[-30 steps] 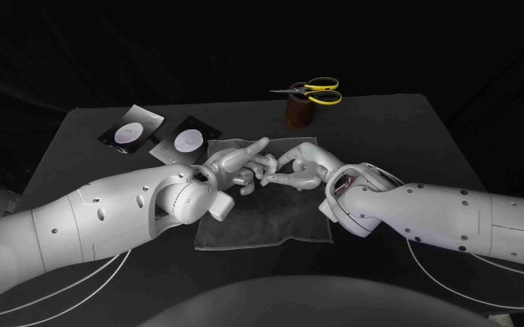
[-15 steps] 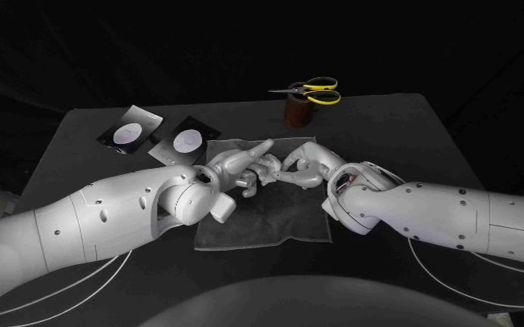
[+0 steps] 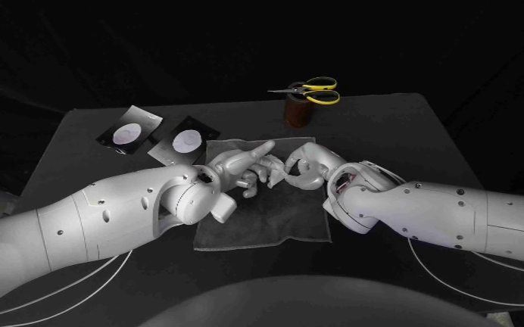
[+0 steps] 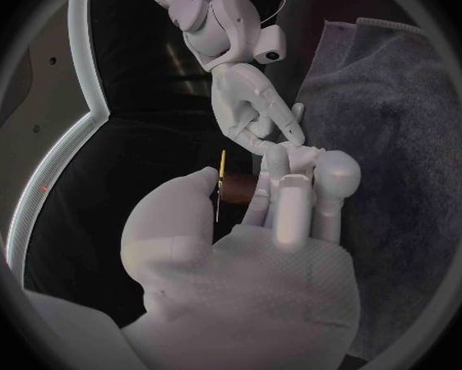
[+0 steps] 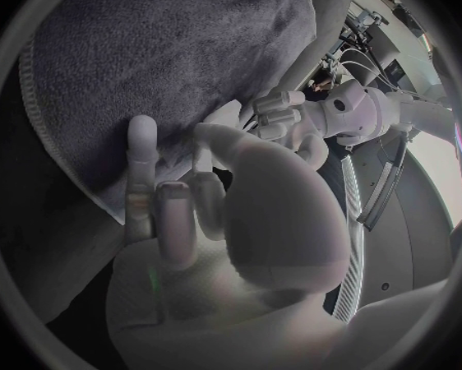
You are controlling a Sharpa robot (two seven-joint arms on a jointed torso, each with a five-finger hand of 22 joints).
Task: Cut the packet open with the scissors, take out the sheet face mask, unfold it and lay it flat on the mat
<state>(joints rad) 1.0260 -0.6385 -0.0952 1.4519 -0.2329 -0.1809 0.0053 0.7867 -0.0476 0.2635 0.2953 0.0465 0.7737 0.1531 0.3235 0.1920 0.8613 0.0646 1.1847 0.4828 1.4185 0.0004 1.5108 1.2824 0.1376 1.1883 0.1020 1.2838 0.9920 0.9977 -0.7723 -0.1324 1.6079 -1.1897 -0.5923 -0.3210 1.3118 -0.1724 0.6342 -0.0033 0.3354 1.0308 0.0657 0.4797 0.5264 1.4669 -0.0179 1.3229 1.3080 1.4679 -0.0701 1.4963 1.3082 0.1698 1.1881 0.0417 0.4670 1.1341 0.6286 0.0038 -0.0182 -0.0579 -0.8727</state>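
- The black table point(image 3: 420, 134) carries everything.
- The grey mat point(image 3: 262, 219) lies flat at the table's middle, its long axis running from the far edge toward the near edge.
- The left hand point(image 3: 242, 166) hangs over the mat's far end. One finger is stretched toward the far right corner and the rest are loosely curled; whether anything is pinched cannot be told.
- The right hand point(image 3: 308, 169) is just beside it, fingers curled down, tips meeting the left hand's. I cannot tell if it holds anything.
- The outer packet point(image 3: 129, 132) and the inner packet point(image 3: 185, 140) lie flat near the far left corner, side by side, both turned askew to the far edge.
- The brown holder point(image 3: 297, 113) stands upright near the far edge.
- The scissors point(image 3: 311, 91) rest across its top, lying along the far edge, blades pointing left, yellow handles right.
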